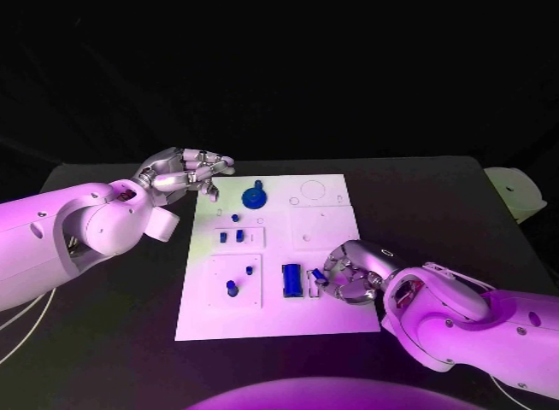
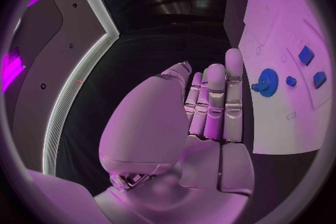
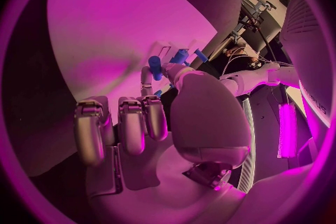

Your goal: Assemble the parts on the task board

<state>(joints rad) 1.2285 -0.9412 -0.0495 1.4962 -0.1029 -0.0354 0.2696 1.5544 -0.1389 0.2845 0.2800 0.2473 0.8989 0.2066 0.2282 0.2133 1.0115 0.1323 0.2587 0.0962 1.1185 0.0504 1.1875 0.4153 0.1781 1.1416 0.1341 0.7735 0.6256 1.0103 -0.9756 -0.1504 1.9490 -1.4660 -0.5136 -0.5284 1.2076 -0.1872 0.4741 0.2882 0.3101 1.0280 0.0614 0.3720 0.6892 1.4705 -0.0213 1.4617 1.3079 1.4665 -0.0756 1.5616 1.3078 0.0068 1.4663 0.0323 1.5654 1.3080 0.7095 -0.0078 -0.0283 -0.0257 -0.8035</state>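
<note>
right hand (image 3: 150,123) | pinches small blue part (image 3: 155,67) | over task board (image 3: 105,39)

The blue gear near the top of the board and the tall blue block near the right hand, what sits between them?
In the head view, between the blue gear and the blue block lies only a bare stretch of the task board.

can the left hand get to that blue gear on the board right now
Probably yes. The left hand hovers open at the task board's far left corner, and the blue gear lies just beside it, nothing between them.
</note>
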